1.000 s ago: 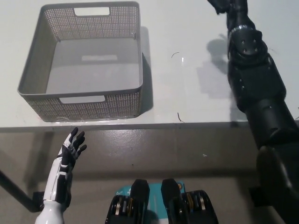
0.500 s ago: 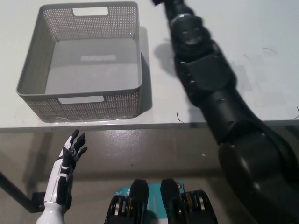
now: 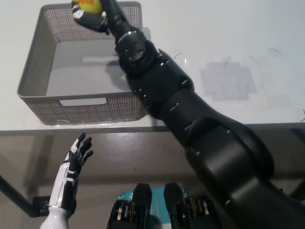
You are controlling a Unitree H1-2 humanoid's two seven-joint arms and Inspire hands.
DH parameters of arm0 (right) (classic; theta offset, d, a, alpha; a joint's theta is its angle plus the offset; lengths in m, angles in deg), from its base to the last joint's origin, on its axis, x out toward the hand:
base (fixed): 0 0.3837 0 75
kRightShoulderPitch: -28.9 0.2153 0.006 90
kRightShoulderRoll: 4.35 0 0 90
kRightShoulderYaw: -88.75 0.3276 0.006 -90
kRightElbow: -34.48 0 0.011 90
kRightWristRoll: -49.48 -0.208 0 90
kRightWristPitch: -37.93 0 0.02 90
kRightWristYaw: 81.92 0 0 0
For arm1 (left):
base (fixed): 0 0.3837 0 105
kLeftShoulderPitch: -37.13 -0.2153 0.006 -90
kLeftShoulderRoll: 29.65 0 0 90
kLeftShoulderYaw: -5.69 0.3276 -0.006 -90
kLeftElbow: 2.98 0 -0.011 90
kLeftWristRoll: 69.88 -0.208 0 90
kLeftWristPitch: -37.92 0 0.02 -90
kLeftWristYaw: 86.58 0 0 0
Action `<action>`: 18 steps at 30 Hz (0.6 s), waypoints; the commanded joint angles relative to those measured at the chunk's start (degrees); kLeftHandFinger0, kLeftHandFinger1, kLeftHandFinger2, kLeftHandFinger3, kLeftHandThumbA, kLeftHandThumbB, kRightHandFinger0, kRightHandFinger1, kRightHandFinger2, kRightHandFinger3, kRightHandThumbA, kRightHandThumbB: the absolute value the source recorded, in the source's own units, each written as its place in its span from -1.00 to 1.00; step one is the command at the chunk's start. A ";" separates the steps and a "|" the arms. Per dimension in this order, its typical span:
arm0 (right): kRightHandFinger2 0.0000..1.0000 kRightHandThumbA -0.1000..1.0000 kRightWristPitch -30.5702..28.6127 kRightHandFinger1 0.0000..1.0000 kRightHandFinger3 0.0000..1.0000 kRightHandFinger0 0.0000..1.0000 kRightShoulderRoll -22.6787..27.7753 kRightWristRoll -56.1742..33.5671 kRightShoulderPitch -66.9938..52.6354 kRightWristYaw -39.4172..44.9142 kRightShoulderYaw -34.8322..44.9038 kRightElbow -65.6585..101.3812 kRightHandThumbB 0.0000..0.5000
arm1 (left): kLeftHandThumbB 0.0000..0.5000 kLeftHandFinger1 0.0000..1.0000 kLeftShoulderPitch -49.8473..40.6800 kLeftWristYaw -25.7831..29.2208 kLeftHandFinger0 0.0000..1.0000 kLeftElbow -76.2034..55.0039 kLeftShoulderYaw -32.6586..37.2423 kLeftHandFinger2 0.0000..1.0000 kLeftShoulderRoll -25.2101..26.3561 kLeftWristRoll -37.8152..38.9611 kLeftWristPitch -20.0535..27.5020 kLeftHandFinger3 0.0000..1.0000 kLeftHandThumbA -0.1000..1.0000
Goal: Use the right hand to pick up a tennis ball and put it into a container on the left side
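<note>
A yellow-green tennis ball (image 3: 87,6) shows at the top edge of the head view, held in my black right hand (image 3: 93,16), which is shut on it. Hand and ball hover over the far rim of the grey mesh basket (image 3: 34,70) on the left of the white table. My black right arm (image 3: 162,90) stretches diagonally from the bottom right across the basket's right wall, hiding that wall. The basket's visible floor holds nothing. My white left hand (image 3: 75,155) rests open below the table's front edge at the lower left.
The white table (image 3: 248,43) carries a faint grey square patch (image 3: 228,82) on its right part. Its front edge (image 3: 119,129) runs across the middle of the picture, with grey floor below.
My right arm has swung from the table's right side leftward to above the basket. The hand, out of the picture before, now shows with the tennis ball in it. The left hand barely moved.
</note>
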 commanded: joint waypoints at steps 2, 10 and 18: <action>0.55 -1.00 -3.25 -0.03 0.45 -0.84 -1.01 3.57 2.81 -1.13 -3.36 -1.44 -0.05 | -1.00 1.00 0.77 -0.21 1.00 -2.27 0.16 1.00 0.56 -0.81 0.17 1.00 1.00; 0.08 -0.74 -1.79 -0.10 0.46 -0.35 0.75 7.63 1.93 -0.08 -9.53 -1.91 -0.10 | -1.00 1.00 1.37 -0.86 1.00 -1.98 0.17 1.00 1.03 0.30 0.77 1.00 1.00; 1.00 -0.19 0.35 1.00 1.00 1.00 1.79 10.39 2.73 2.18 -13.84 -2.33 0.11 | -0.99 1.00 2.17 -0.79 1.00 -2.00 0.08 1.00 1.17 0.24 0.09 1.00 1.00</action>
